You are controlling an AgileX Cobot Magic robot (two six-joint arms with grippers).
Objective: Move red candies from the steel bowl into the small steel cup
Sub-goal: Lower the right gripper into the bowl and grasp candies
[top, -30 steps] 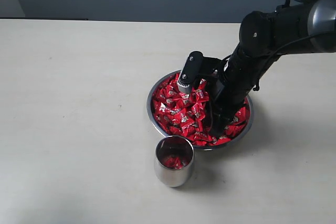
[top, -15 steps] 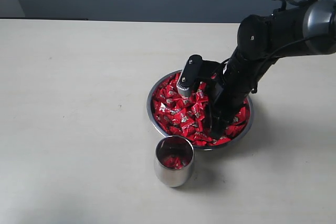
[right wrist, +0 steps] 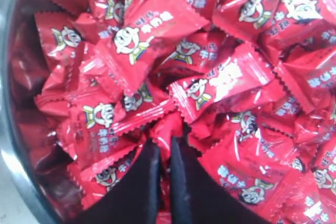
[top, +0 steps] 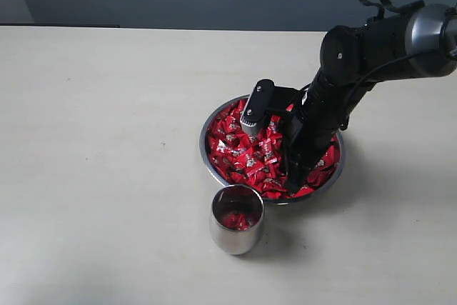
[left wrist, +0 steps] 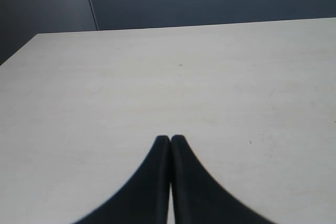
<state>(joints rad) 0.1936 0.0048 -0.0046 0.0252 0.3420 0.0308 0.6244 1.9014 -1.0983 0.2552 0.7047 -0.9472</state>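
Observation:
The steel bowl (top: 205, 153) sits mid-table, heaped with red candies (top: 239, 151). My right gripper (top: 294, 173) reaches down into the right side of the pile, its tips buried among the wrappers. In the right wrist view the gripper (right wrist: 164, 141) is nearly closed, with a red candy (right wrist: 167, 127) pinched between its black fingers. More red candies (right wrist: 210, 82) surround them, and the bowl's wall (right wrist: 8, 129) runs along one side. The small steel cup (top: 235, 230) stands upright just in front of the bowl, with a few red candies (top: 235, 218) inside. My left gripper (left wrist: 170, 139) is shut with nothing in it.
The left wrist view shows only bare pale table (left wrist: 184, 77) and a dark wall behind it. In the exterior view the right arm (top: 371, 48) slants in from the upper right over the bowl's far side. The left arm is out of the exterior view.
The right arm has leaned slightly left and sunk a little further into the candy pile. The bowl, the cup and the left gripper have not moved.

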